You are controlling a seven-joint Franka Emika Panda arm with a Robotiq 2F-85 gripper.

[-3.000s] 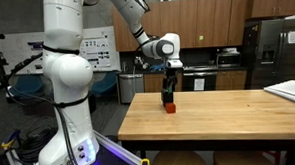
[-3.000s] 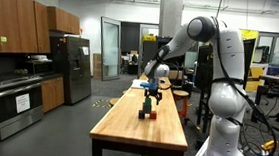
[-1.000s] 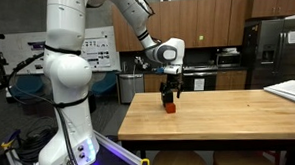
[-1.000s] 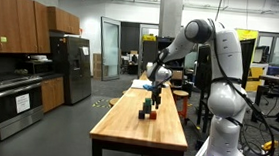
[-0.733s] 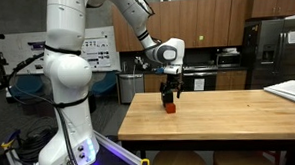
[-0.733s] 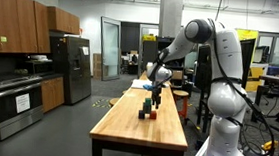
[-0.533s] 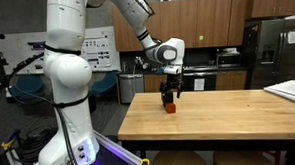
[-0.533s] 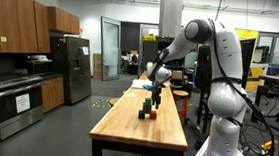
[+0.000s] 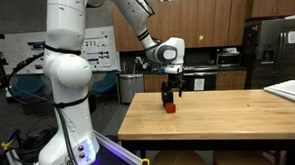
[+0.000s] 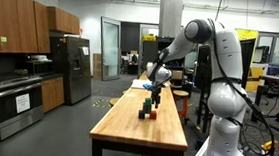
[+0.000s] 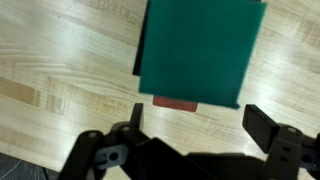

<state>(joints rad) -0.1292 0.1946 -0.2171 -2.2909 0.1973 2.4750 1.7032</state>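
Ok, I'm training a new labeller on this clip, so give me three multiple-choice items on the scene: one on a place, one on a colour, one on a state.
1. Where does the green block lie?
A. beside the red block
B. on the floor
C. on the stove

2. What colour is the block beside the green one?
A. blue
B. red
C. yellow

3. How is the gripper?
A. shut on a block
B. open
C. out of view

Answers: 1 A, a red edge peeks out beside the green block in the wrist view. 2 B, that edge is plainly red. 3 B, the jaws stand wide apart.
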